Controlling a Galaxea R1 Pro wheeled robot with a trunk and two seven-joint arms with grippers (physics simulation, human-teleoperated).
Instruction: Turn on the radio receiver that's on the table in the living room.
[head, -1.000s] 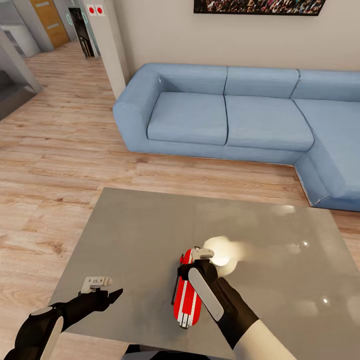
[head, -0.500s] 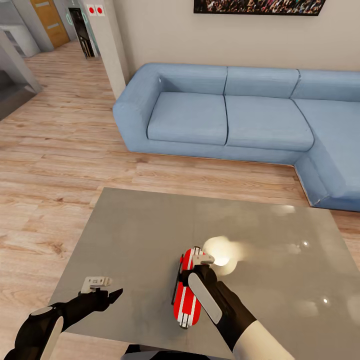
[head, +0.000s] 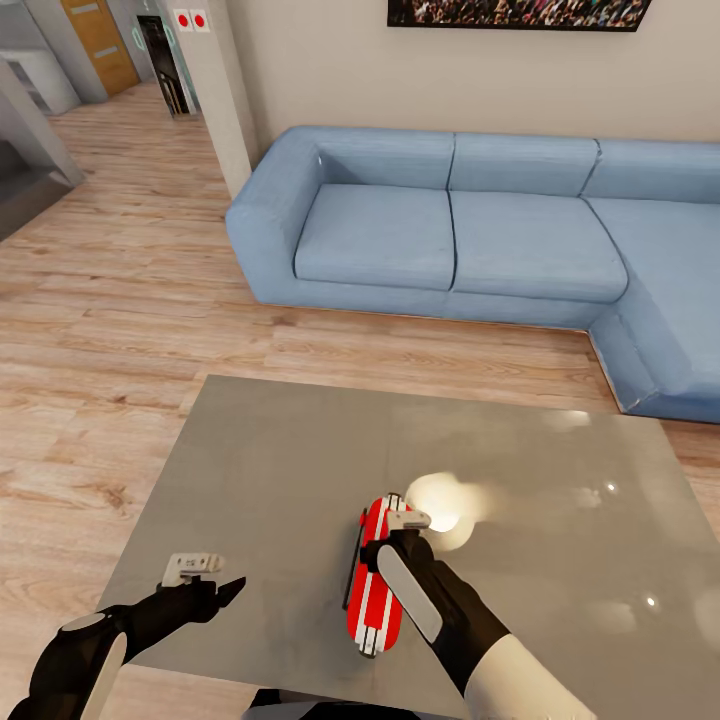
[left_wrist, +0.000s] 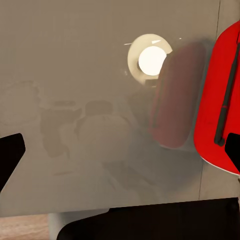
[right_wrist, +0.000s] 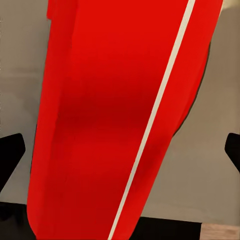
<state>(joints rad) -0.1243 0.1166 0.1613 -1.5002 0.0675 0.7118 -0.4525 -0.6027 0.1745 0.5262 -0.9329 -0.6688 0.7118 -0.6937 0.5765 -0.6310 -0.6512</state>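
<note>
The red radio receiver (head: 372, 592) with white stripes stands on its narrow edge near the front of the glossy grey table (head: 270, 460); its dial is hidden. My right gripper (head: 407, 520) hovers over the radio's far end, open, with its fingertips wide to either side of the red body (right_wrist: 120, 125). My left gripper (head: 205, 578) hangs open over the table's front left edge, well apart from the radio (left_wrist: 220, 90), whose thin dark antenna runs along its side.
A blue L-shaped sofa (head: 450, 230) stands beyond the table and wraps around on the right. A framed crowd picture (head: 515, 12) hangs above it. A white pillar (head: 220, 90) rises at the back left; light wood floor lies between sofa and table.
My right gripper has crept slightly nearer along the radio's top. The radio and the left arm have not moved.
</note>
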